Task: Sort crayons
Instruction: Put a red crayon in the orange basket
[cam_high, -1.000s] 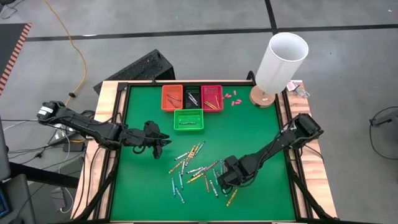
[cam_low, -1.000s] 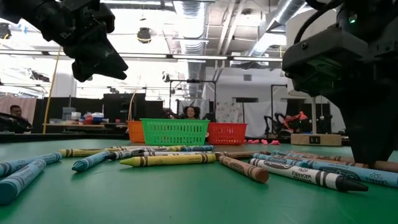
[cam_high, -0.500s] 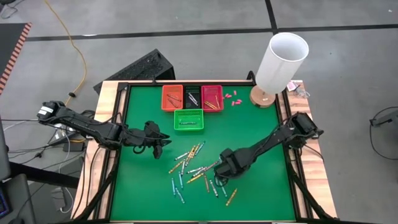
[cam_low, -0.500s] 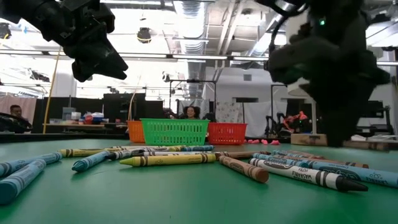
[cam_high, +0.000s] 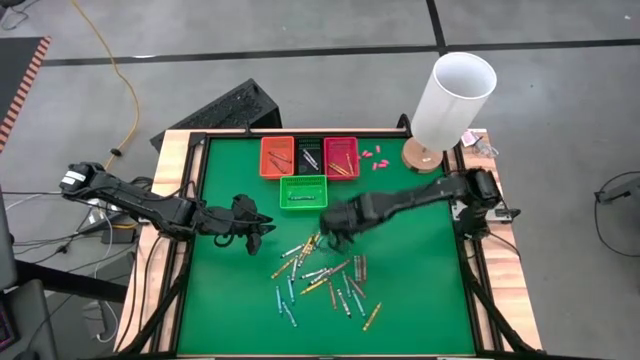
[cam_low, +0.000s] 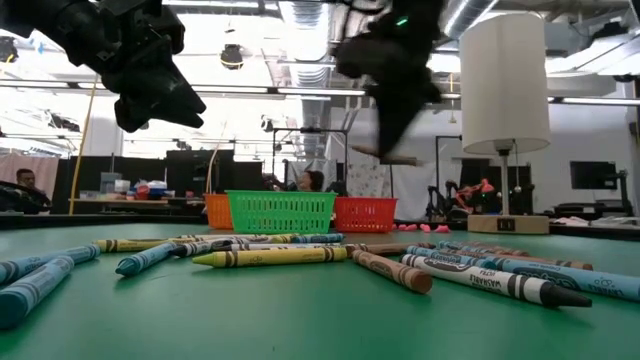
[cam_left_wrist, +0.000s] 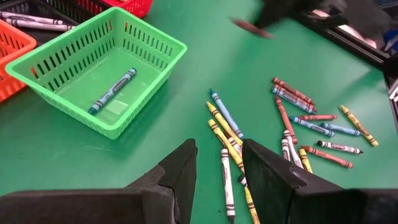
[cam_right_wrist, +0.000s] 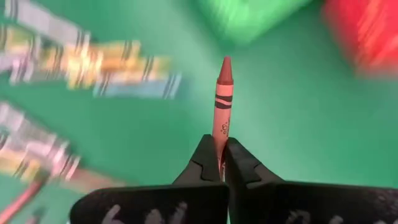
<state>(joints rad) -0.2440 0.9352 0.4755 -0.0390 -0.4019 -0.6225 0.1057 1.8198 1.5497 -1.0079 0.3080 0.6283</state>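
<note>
High view: the crayons (cam_high: 322, 275) lie scattered on the green table (cam_high: 230, 300), in the middle and toward the near side. Four baskets stand at the far side: orange (cam_high: 277, 156), black (cam_high: 308, 155) and red (cam_high: 341, 157) in a row, and a green basket (cam_high: 303, 192) just in front of them. A lamp (cam_high: 450, 100) stands at the far right corner. The left gripper (cam_high: 262, 230) hangs left of the pile. The right gripper (cam_high: 327, 224) reaches in from the right and sits over the far edge of the pile, just near of the green basket.

Low view: crayons lie across the table (cam_low: 300, 320) from left to right. The green basket (cam_low: 280, 212) stands beyond them, with orange (cam_low: 217, 211) and red (cam_low: 365, 214) baskets on either side. The left gripper (cam_low: 160, 95) hangs high at left. The right gripper (cam_low: 392, 110) is raised above the table, a reddish crayon (cam_low: 385, 157) at its tip.

Left wrist view: the fingers (cam_left_wrist: 180, 171) stand apart with a narrow gap, holding nothing. One blue crayon (cam_left_wrist: 112, 91) lies in the green basket (cam_left_wrist: 149, 87); loose crayons (cam_left_wrist: 298, 124) lie beyond.

Right wrist view: the fingers (cam_right_wrist: 239, 165) are pinched on the red crayon (cam_right_wrist: 222, 102), which points straight out over the table.
</note>
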